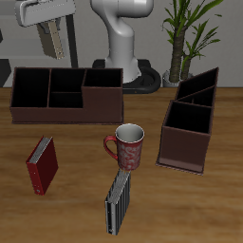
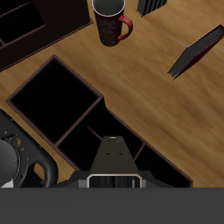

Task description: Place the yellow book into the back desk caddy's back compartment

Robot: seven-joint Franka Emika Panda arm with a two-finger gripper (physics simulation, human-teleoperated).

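My gripper (image 1: 47,27) hangs high above the back desk caddy (image 1: 66,96), the long dark brown box seen broadside. It is shut on the yellow book (image 1: 52,43), a pale tan-grey slab hanging upright below the hand. In the wrist view the book (image 2: 112,159) shows edge-on between the fingers of the gripper (image 2: 112,178). Beneath it lie the caddy's open dark compartments (image 2: 54,101). The book is well clear of the caddy's rim.
A red patterned mug (image 1: 126,147) stands mid-table, also in the wrist view (image 2: 112,22). A red book (image 1: 41,165) and a black-and-grey striped book (image 1: 117,201) stand nearer the front edge. A second brown caddy (image 1: 190,123) is seen end-on. A potted plant (image 1: 190,38) stands behind.
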